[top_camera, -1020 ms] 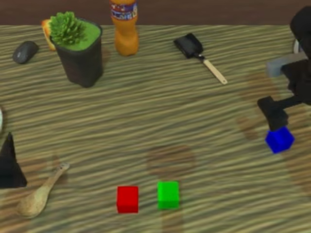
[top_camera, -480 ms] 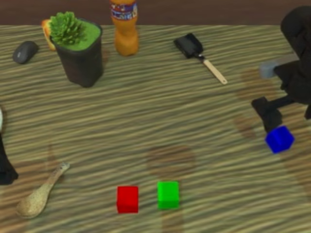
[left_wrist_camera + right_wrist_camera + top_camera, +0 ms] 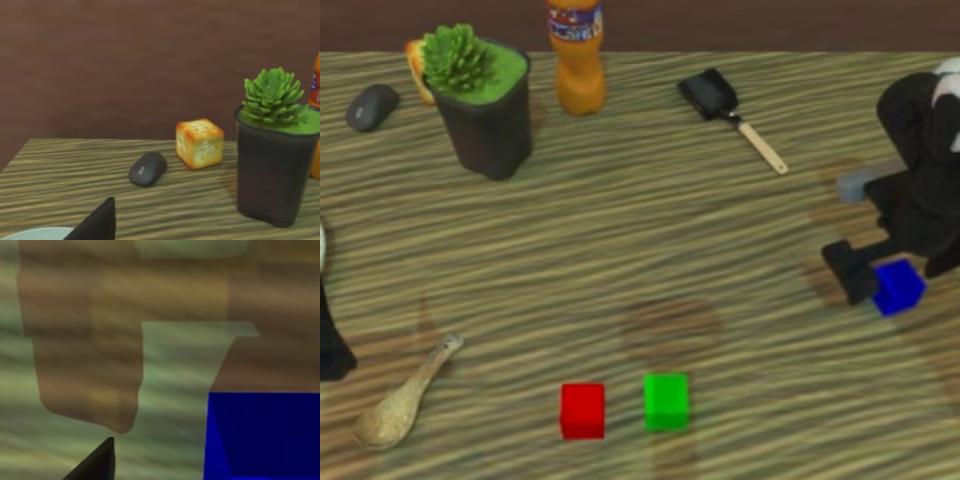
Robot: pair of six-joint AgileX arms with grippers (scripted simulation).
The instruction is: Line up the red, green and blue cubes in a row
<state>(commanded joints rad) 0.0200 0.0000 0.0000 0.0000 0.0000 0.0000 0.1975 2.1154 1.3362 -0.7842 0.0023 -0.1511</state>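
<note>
r gripper [image 3: 880,272] open over blue cube [image 3: 899,287], red cube [image 3: 582,410] beside green cube [image 3: 666,401]

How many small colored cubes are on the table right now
3. The red cube and green cube sit side by side near the front edge, slightly apart. The blue cube is off to the right, at the right gripper.
</note>
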